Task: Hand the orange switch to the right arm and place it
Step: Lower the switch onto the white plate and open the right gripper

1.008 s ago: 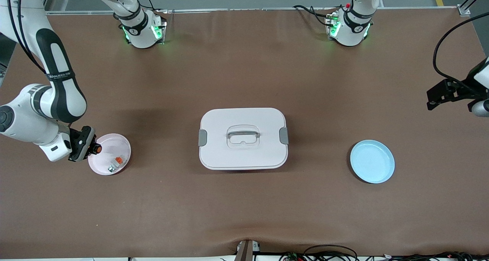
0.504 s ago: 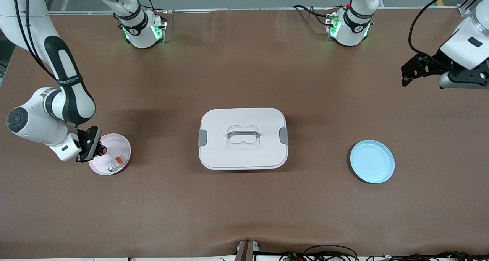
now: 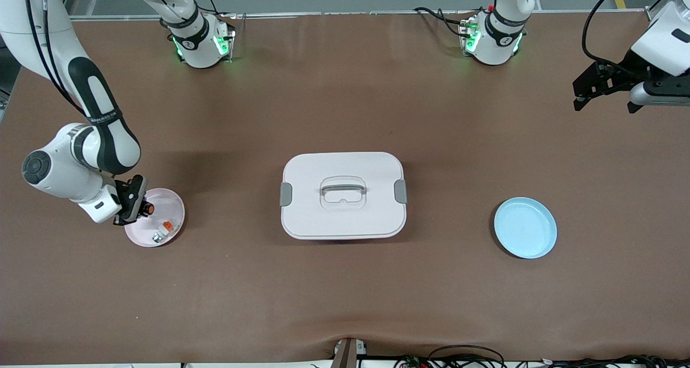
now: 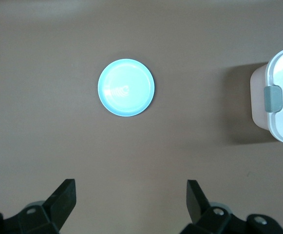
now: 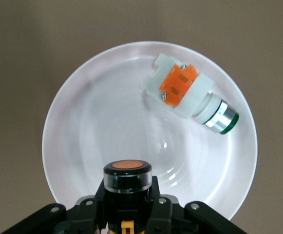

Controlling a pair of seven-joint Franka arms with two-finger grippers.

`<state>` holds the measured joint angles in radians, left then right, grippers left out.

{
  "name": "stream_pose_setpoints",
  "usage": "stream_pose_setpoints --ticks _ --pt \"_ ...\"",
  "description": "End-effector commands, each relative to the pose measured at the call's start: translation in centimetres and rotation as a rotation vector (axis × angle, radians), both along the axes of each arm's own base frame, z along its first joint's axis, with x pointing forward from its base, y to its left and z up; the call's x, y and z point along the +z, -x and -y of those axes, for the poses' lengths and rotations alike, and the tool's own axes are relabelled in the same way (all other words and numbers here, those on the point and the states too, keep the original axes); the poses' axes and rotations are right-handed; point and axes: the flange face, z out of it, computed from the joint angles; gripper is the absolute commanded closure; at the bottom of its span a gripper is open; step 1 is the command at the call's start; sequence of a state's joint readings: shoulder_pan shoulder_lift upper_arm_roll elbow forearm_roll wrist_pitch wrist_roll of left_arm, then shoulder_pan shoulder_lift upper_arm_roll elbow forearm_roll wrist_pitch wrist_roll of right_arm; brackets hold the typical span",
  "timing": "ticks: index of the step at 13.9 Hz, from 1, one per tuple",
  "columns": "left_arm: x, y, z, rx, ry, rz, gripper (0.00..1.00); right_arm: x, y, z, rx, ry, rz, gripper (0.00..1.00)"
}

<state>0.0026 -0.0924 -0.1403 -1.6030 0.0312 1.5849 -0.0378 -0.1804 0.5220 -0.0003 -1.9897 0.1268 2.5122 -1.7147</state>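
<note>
The right hand (image 3: 141,208) is gripping the orange switch (image 3: 147,209), with its fingers closed around the black body so that the round orange button end is sticking out to the side. In the right wrist view the switch (image 5: 127,176) is hanging over the pink plate (image 5: 83,126), above the part of the dish nearest that hand. Holding it by the body is leaving the button end free, which I judge suits a low release into the plate.

The pink plate (image 3: 175,203) is sitting at the right arm's end of the worktop (image 3: 345,282), and it is already carrying a white-grey piece (image 5: 190,95) with an orange cap and a shiny metal ring at one end. That piece is lying on its side, apart from the switch. The plate looks smooth and glossy, shallow, with a raised rim, so small parts are likely to slide toward its middle.

The left hand (image 4: 130,204) is waiting with its fingers spread wide and holding nothing, up over bare worktop at the left arm's end, well apart from the pink plate. The blue plate (image 3: 525,228), round and glossy too, is lying empty below it.

Between the two plates a white lidded box (image 3: 343,195) with rounded corners, grey side clips and a recessed handle is resting on the matte brown worktop.
</note>
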Motion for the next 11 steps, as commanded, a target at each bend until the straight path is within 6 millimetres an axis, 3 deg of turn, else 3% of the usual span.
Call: stream_pose_setpoints --ticks 1,11 --pt "1.1 0.4 -0.1 -0.011 0.017 0.006 0.00 -1.1 0.4 0.5 0.020 -0.002 0.013 1.00" --pt "0.5 0.7 0.9 -0.020 0.014 -0.030 0.00 -2.2 0.7 -1.3 0.029 -0.017 0.025 1.00"
